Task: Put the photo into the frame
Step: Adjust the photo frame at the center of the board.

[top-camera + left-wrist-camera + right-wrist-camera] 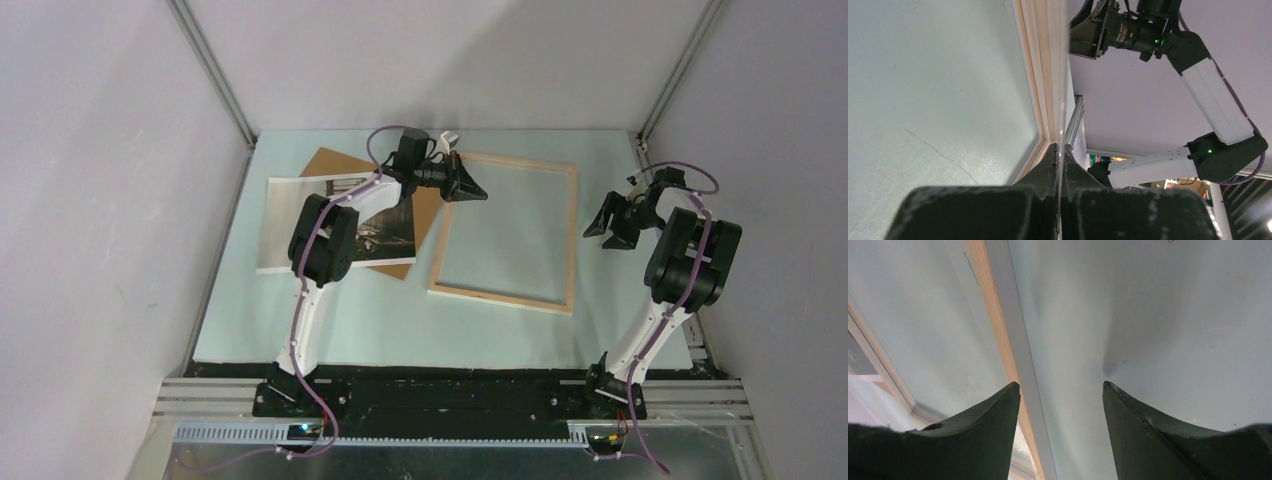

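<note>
The frame (505, 232) lies flat mid-table, pale wood edges up. My left gripper (470, 188) sits at the frame's upper left rail. In the left wrist view that gripper (1059, 150) is shut on the thin edge of the clear pane (1063, 75), beside the wooden rail (1038, 75). The photo (300, 215) lies at the left on the table, partly under my left arm. My right gripper (612, 225) hovers just right of the frame's right rail. In the right wrist view it (1061, 385) stands open over the rail (1003, 340), holding nothing.
A brown backing board (335, 165) lies under the photo at the back left. Grey walls close in the table (330, 320) on three sides. My right arm (1218, 105) shows across the left wrist view.
</note>
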Controlling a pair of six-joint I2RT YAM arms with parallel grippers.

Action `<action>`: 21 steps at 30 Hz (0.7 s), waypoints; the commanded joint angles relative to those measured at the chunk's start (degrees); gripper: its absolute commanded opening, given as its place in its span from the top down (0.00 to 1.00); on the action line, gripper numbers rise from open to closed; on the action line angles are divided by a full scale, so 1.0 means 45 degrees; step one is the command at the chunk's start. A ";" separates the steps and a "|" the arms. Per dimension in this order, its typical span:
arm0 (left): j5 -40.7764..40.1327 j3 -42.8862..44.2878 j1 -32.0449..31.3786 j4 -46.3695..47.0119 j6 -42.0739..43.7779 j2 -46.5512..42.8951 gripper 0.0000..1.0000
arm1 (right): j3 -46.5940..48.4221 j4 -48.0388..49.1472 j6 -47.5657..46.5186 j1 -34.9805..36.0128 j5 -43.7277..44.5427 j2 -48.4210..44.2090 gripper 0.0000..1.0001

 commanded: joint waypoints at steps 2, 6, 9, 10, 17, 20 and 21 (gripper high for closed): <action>0.0345 0.0662 -0.0083 -0.0511 0.1081 0.0023 1.00 | -0.0042 0.0142 -0.0227 -0.0023 -0.0203 -0.0505 0.35; -0.0025 0.1030 -0.0068 -0.2125 0.2247 0.0003 1.00 | -0.0101 0.0157 -0.0266 0.0041 -0.0167 -0.0496 0.35; -0.0124 0.1058 -0.0068 -0.2567 0.2628 -0.0025 1.00 | -0.0180 0.0180 -0.0261 0.0062 -0.0184 -0.0467 0.35; -0.0156 0.1061 -0.0068 -0.2645 0.2712 -0.0023 1.00 | -0.0218 0.0196 -0.0276 0.0074 -0.0183 -0.0464 0.35; -0.0465 0.1086 -0.0048 -0.3396 0.3502 0.0050 1.00 | -0.0284 0.0163 -0.0325 0.0118 -0.0176 -0.0470 0.36; -0.0560 0.1194 -0.0039 -0.3539 0.3683 0.0110 1.00 | -0.0297 0.0163 -0.0318 0.0168 -0.0174 -0.0475 0.36; -0.0621 0.1280 -0.0034 -0.3580 0.3748 0.0143 1.00 | -0.0326 0.0162 -0.0324 0.0193 -0.0159 -0.0475 0.36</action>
